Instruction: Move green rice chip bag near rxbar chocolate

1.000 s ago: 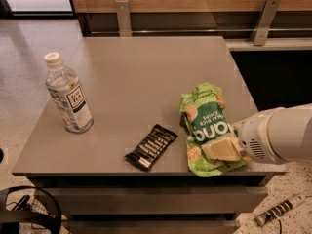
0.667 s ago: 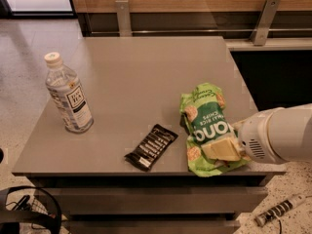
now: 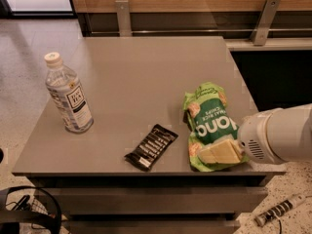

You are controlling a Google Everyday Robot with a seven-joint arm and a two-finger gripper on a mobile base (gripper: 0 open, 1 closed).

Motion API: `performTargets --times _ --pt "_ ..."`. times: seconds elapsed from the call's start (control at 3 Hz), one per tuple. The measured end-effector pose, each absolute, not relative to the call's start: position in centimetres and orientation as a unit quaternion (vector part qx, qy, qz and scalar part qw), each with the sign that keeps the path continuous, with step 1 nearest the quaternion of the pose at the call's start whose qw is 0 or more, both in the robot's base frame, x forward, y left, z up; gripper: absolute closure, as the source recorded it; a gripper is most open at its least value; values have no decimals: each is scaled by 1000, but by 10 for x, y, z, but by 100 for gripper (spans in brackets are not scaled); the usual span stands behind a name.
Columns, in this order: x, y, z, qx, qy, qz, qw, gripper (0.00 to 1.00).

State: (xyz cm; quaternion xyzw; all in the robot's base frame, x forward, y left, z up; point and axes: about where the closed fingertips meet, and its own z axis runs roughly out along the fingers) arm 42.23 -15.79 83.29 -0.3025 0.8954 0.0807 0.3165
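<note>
The bag has shifted slightly over the last second. The crinkly bright green rice chip bag (image 3: 211,123) with white lettering lies at the right front of the flat grey table (image 3: 146,67). The robot's pale gripper (image 3: 222,152) stays on the bag's near end, reached in from the right on its thick white arm (image 3: 280,133). Whether the claw is apart or clamped on the bag cannot be told here.

For the task this reads as a pause at the bag and not a carry. The small flat black rxbar chocolate wrapper (image 3: 151,146) with rows of white text lies just left of the bag. The 2 are near each other but not touching, with a strip of bare table between them. The bag looks close to where it belongs, so little or no travel seems left.

The count:
- 1 green bag
- 1 black bar
- 1 clear plastic water bottle (image 3: 68,94) with a white cap, upright and well apart at the table's left
- 1 table
- 1 gripper
</note>
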Motion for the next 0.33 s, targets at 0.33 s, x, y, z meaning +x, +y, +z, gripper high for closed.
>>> performTargets --times 0.33 --pt "422 -158 833 -303 895 81 317 0"
